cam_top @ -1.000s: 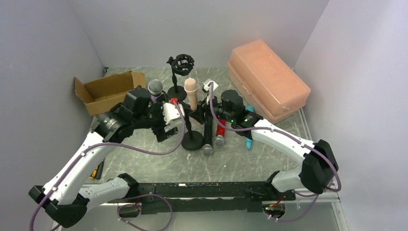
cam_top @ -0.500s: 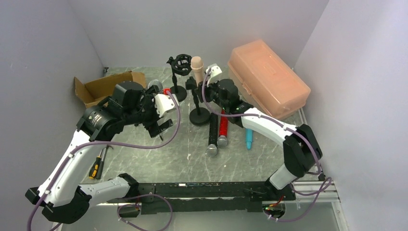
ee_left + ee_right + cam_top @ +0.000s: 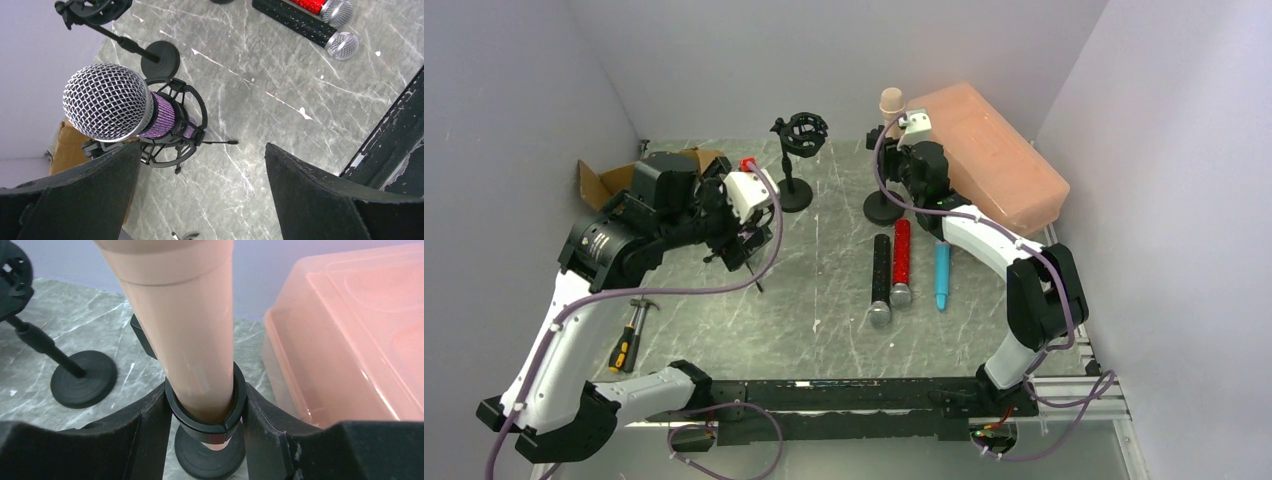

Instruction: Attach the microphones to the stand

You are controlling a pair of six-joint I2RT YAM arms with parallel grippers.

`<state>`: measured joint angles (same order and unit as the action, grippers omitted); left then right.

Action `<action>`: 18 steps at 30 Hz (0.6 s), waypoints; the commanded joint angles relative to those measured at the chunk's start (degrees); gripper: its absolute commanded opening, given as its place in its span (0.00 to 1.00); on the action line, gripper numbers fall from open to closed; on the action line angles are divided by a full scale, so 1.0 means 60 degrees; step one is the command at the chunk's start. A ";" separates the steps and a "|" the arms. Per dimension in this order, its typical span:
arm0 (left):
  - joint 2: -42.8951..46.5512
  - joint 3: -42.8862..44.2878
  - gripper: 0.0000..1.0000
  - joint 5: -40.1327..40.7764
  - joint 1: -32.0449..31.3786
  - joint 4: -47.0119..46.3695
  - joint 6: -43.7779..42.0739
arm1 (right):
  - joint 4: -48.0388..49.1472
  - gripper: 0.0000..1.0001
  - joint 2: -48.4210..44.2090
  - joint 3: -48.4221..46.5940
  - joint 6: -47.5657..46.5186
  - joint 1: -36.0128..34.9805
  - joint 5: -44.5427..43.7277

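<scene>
The peach-beige microphone (image 3: 180,330) stands upright in the black clip (image 3: 207,421) of a round-based stand (image 3: 884,210), right beside the orange box. My right gripper (image 3: 205,427) is shut on that clip, one finger on each side. The glittery purple microphone (image 3: 110,102) sits in a shock-mount stand (image 3: 172,132) just left of my open left gripper (image 3: 200,200), which holds nothing; in the top view the left arm hides this microphone. The black (image 3: 880,280), red (image 3: 901,262) and light blue (image 3: 942,275) microphones lie side by side on the table. An empty shock-mount stand (image 3: 799,135) stands at the back.
A large orange plastic box (image 3: 994,160) fills the back right, close to the held stand. A cardboard box (image 3: 604,185) sits at the back left behind the left arm. Hand tools (image 3: 629,335) lie near the left edge. Grey walls close in on both sides.
My right gripper has carried the stand with the peach microphone from the table's middle to the back right, beside the orange box. The left arm has drawn back to the left, still open.
</scene>
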<state>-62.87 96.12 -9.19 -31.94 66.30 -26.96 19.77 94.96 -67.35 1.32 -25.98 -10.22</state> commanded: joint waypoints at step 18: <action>-0.1889 0.2773 0.99 -0.1103 0.2526 0.0346 0.1373 | -0.1577 1.00 -0.3567 0.0687 0.1535 -0.0373 -0.1705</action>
<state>-72.95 108.57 -13.13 -19.16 68.62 -21.21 14.31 79.15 -61.93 9.28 -25.82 -16.05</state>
